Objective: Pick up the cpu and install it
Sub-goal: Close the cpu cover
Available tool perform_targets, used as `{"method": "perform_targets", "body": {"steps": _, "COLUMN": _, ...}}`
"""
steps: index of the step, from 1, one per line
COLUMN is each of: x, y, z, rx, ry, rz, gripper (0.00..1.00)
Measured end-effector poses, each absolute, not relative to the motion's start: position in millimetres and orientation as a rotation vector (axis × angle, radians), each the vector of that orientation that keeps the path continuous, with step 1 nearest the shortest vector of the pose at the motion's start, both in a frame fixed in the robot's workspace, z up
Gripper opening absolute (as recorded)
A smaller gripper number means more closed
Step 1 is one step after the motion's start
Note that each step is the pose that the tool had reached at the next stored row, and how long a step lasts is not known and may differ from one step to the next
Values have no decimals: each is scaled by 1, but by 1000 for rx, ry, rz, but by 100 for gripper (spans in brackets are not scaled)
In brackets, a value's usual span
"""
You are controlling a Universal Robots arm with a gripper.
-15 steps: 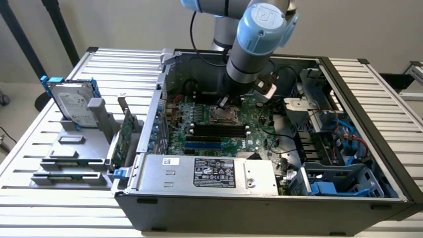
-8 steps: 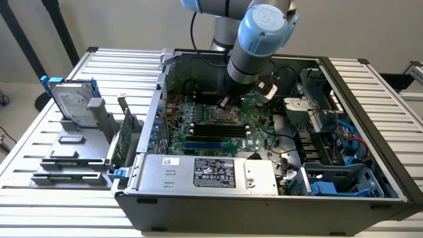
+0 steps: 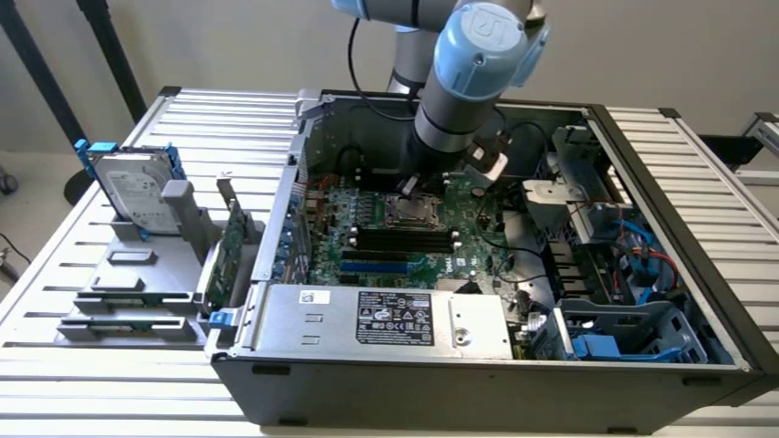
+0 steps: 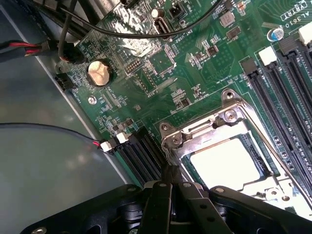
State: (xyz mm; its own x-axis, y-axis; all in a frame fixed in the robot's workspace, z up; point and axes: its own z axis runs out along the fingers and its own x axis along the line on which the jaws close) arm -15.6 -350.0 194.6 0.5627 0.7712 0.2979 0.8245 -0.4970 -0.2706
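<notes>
I have the arm (image 3: 469, 82) reaching down into the open case (image 3: 487, 365), with the gripper (image 3: 408, 185) low over the board (image 3: 402, 242) at the far edge of the socket (image 3: 408, 214). Through the wrist camera the gripper (image 4: 170, 175) shows its two dark fingers (image 4: 168, 173) pressed together into a single narrow tip, fully closed with no gap between them. I see nothing pinched in them. The tip sits right at the corner of the socket frame (image 4: 229, 114), close by its metal edge; whether it actually touches the frame I cannot tell.

The cpu (image 4: 225, 163) lies flat inside the socket, its pale metal top showing through the frame opening, level and square to it. It is just beside the fingertip, apart from it. The frame's screws and hinge sit around it.

Near the socket on the board I see the round coin cell (image 4: 100, 72), and the long dark memory slots (image 4: 285, 83) run along the other side of the socket. Black cables (image 4: 122, 29) loop across the board above the coin cell.

In the exterior view, off to its left on the table (image 3: 73, 237), the hard drive (image 3: 131, 192) stands in blue brackets, with the green card (image 3: 225, 251) upright beside the case wall.
</notes>
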Motion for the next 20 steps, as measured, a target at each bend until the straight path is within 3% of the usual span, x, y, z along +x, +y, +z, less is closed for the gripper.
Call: {"method": "perform_targets", "body": {"steps": 20, "x": -35, "y": -349, "z": 193, "rx": -2345, "ry": -1358, "rz": -190, "gripper": 11}}
